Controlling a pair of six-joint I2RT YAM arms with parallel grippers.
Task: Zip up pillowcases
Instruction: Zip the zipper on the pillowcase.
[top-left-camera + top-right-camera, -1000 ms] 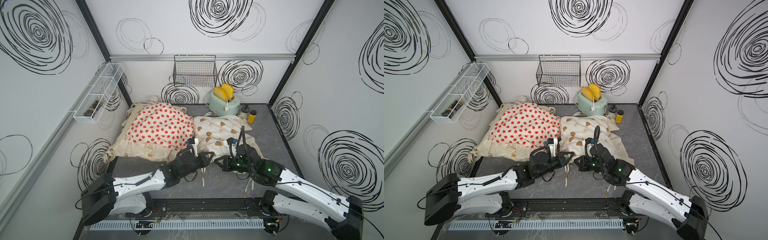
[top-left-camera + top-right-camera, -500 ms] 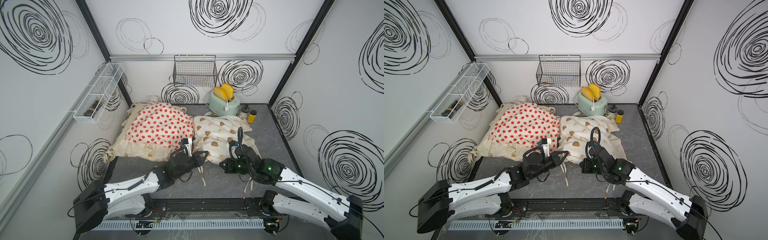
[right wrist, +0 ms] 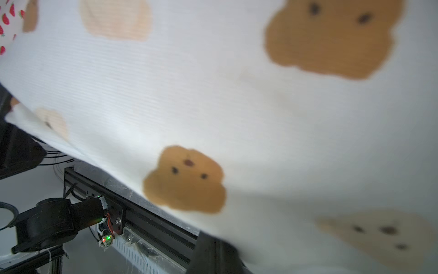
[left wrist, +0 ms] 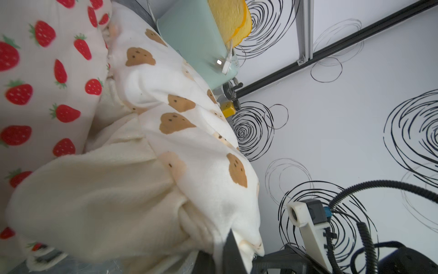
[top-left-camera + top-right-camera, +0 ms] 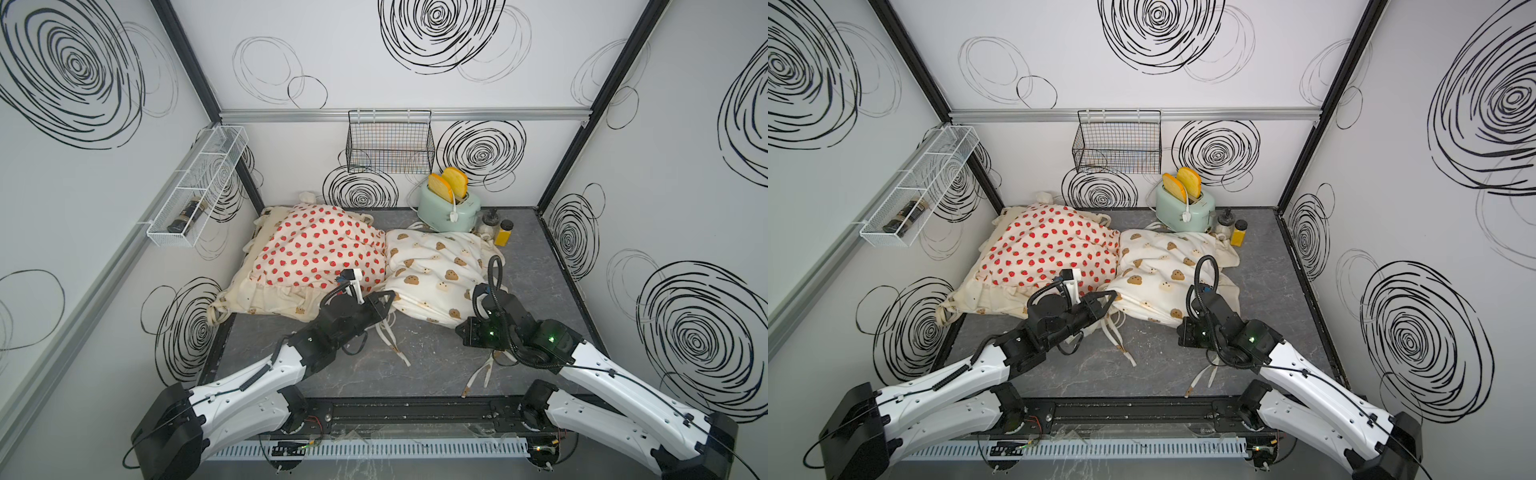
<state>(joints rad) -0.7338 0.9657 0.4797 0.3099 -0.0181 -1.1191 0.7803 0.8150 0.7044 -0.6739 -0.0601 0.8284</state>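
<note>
Step in hand, as judged: bracing the near edge of the bear-head pillowcase (image 5: 432, 266) between both arms ahead of a zipper run. Located mid-desk on the right arm's side, touching the strawberry pillowcase (image 5: 316, 249), itself stacked on the cream pillowcase (image 5: 266, 301) toward the left arm's side. Left pincer (image 5: 386, 297): clenched on the near corner of the bear-head pillowcase, with a fold of cloth pinched between the fingers in the left wrist view. Right pincer (image 3: 214, 255): clenched at the opposite end of the same edge, with cloth draped across it; cannot tell whether cloth, a zipper pull or nothing sits in the grip. No zipper track or pull resolved in any view. Next move, as judged: locate the pull, anchor the corner, hold the edge taut and straight, then draw the pull along the track; expect soft cloth to bunch or snag under slack. Mind the loose ties (image 5: 392, 340) trailing over the desk (image 5: 419, 374) just beside the left pincer. Surface: dark grey, marbled, scuffed. At the rear: mint toaster (image 5: 446, 210) with two yellow slices, small yellow jar (image 5: 503, 232) beside it. On the rear wall: black wire basket (image 5: 388, 145); on the side wall: white wire rack (image 5: 199, 187). Walls: white with black scribbled spirals.
</note>
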